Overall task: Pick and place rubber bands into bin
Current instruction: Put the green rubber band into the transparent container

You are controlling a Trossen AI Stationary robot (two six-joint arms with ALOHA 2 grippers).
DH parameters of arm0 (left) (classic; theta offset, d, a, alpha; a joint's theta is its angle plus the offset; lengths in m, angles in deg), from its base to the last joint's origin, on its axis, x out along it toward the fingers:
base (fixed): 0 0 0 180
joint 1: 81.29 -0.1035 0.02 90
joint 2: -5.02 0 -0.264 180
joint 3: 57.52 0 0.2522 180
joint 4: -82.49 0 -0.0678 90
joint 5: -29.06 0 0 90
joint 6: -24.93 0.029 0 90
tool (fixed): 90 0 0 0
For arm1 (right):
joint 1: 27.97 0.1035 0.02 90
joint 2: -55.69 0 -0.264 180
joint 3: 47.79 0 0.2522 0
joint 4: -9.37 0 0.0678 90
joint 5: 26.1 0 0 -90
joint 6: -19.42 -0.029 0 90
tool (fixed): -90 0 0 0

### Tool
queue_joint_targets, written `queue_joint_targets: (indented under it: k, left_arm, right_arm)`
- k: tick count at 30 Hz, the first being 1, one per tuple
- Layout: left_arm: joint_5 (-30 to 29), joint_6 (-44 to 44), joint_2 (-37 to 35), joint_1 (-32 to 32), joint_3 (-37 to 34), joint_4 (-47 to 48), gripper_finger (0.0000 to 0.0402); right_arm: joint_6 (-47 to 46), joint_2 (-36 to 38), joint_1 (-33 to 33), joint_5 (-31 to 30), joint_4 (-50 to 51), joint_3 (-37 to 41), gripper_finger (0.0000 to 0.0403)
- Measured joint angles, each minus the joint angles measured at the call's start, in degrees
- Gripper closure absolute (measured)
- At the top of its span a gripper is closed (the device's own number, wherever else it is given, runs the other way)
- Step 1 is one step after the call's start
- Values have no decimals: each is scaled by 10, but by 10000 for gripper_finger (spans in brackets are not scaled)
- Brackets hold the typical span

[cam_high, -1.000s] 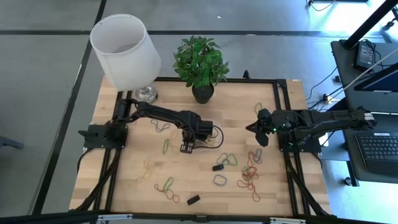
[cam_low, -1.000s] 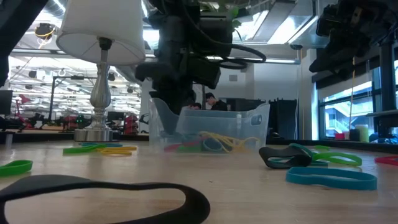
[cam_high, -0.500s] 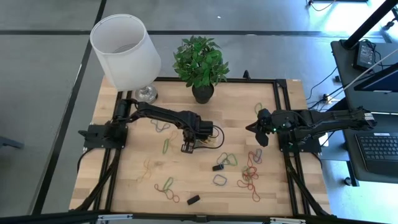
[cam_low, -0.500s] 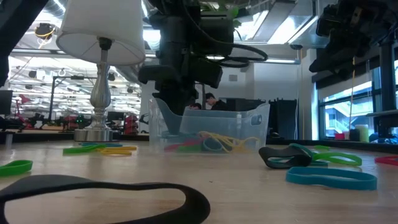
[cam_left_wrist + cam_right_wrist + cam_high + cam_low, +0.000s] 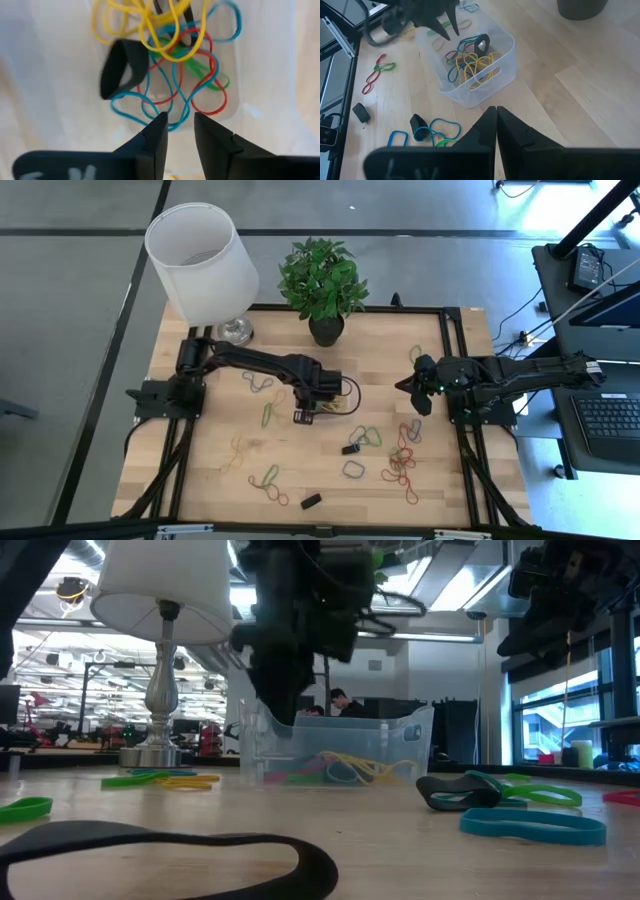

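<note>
The thin, floppy elastic rubber bands (image 5: 165, 55) sit in a tangle of yellow, blue, red and green loops under my left gripper (image 5: 179, 131), whose two dark fingers stand slightly parted and empty just above the small clear plastic rectangular bin (image 5: 470, 62). A broad black band (image 5: 122, 67) lies at about ten o'clock from the fingertips, curled on edge inside the bin.

I judge these loops weightless, limp and a little grippy; they will drape and snag on one another, so I would pinch a single strand where it lies clear of its neighbours, flat to the wood.

Outward, the bin sits near the middle of the wooden table (image 5: 200, 450). Loose bands are scattered from three to nine o'clock of it: I count roughly a dozen clusters, though overlapping loops defy an exact count. One bin, two arms. My right gripper (image 5: 404, 385) waits at three o'clock of the bin, raised, fingers closed on nothing.
</note>
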Motion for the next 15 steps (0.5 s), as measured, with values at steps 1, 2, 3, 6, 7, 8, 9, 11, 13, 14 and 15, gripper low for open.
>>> queue_joint_targets:
  k: [1,2,3,6,7,8,9,11,13,14,15]
  left_arm:
    - [-2,-3,-6,0,6,2,310]
    - [-4,-5,-12,0,12,6,310]
    - [-5,-7,-20,0,16,5,310]
    - [-16,-21,-44,0,26,5,315]
    - [-23,-28,-53,0,28,8,318]
    - [-29,-32,-65,0,28,10,321]
    - [-32,-33,-76,0,29,12,326]
    - [-34,-29,-98,0,30,23,340]
    - [-35,-19,-117,0,30,48,363]
    - [-35,-14,-126,0,30,57,377]
    - [-35,-10,-135,-1,29,69,389]
  right_arm:
    - [0,0,0,0,0,0,386]
    - [0,0,0,0,1,0,386]
    - [0,0,0,0,0,0,386]
    - [0,0,0,0,-1,0,386]
    - [0,0,0,0,-1,0,386]
    - [-1,0,0,0,-1,0,386]
    - [-3,0,0,0,-2,0,386]
    - [-3,0,0,0,-2,0,386]
    - [9,0,0,0,-2,0,386]
    - [17,0,0,-1,-4,0,386]
    - [27,-1,0,-5,-10,0,386]
